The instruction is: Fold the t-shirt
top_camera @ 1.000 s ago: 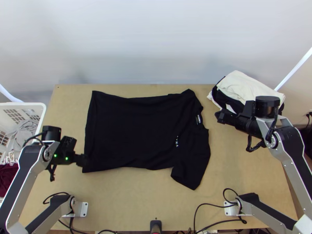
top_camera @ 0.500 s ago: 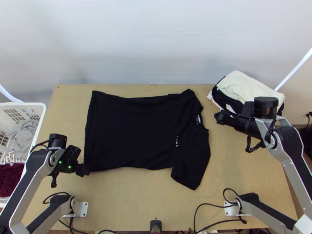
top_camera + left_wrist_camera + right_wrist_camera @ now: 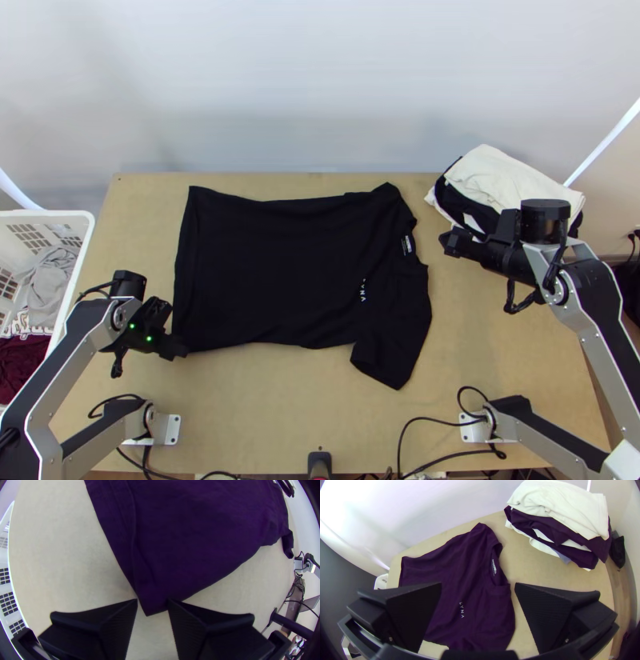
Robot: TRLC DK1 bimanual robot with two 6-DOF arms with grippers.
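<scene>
Basket (image 3: 50,214) partly outside top view

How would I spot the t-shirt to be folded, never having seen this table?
On the light wooden table, between the white plastic basket and the pile of folded cream and black cloth, lies a black short-sleeved t-shirt. Unlike the pile, it is spread flat, with small white lettering on its chest.

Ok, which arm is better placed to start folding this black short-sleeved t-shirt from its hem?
Left, probably: the t-shirt's hem corner shows between the open black fingers of the left gripper. The right gripper hangs open past the collar, near the white-and-dark clothes pile.
</scene>
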